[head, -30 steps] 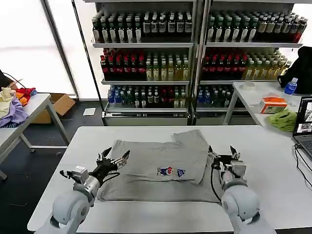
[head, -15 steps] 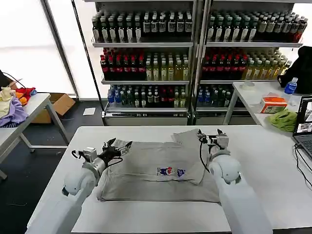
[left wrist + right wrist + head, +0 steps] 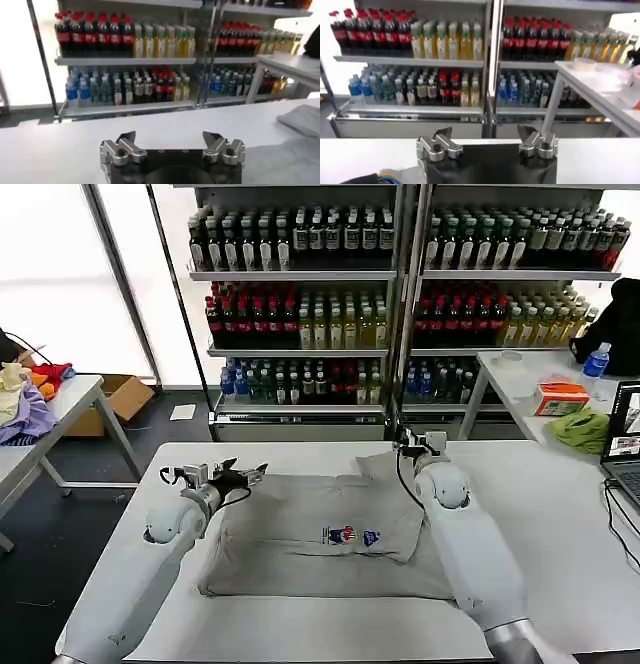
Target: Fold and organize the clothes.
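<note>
A grey short-sleeved shirt (image 3: 320,534) lies flat on the white table (image 3: 560,524), with a small multicoloured print (image 3: 350,536) on its upper layer. A sleeve (image 3: 385,466) points toward the table's far edge. My left gripper (image 3: 245,471) hovers open at the shirt's far left corner, with nothing between its fingers. In the left wrist view the left gripper (image 3: 169,137) faces the shelves, grey cloth (image 3: 302,120) off to one side. My right gripper (image 3: 422,440) is open beside the sleeve at the far right. In the right wrist view that gripper (image 3: 485,134) is empty above the table.
Shelves of bottled drinks (image 3: 310,314) stand close behind the table. A side table (image 3: 525,379) on the right holds a lime-green cloth (image 3: 582,429), an orange box (image 3: 560,397) and a laptop (image 3: 625,444). A table on the left carries a heap of fabrics (image 3: 25,399).
Both arms have stretched forward from the shirt's near half to its far edge. Both grippers stayed open and empty. The shirt has not moved.
</note>
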You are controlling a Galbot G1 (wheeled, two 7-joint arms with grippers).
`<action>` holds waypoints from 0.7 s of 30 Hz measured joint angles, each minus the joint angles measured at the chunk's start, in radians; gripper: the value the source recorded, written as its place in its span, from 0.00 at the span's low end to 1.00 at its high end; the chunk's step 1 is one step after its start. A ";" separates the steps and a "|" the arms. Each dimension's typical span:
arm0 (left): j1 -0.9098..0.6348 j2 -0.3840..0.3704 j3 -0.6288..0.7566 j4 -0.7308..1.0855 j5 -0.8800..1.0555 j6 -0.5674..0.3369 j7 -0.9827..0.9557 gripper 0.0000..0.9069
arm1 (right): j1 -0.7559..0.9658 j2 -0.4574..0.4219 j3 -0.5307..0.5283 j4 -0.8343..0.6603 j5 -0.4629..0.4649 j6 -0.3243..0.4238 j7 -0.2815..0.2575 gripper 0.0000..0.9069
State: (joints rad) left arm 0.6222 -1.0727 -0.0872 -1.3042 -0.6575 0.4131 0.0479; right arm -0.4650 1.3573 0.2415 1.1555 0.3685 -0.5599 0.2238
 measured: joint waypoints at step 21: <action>-0.042 0.011 0.020 0.105 -0.005 0.014 0.002 1.00 | 0.088 0.074 -0.003 -0.243 -0.026 0.029 -0.033 1.00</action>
State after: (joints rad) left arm 0.5800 -1.0622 -0.0673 -1.1987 -0.6623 0.4269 0.0497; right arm -0.3774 1.4312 0.2382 0.9123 0.3421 -0.5308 0.1908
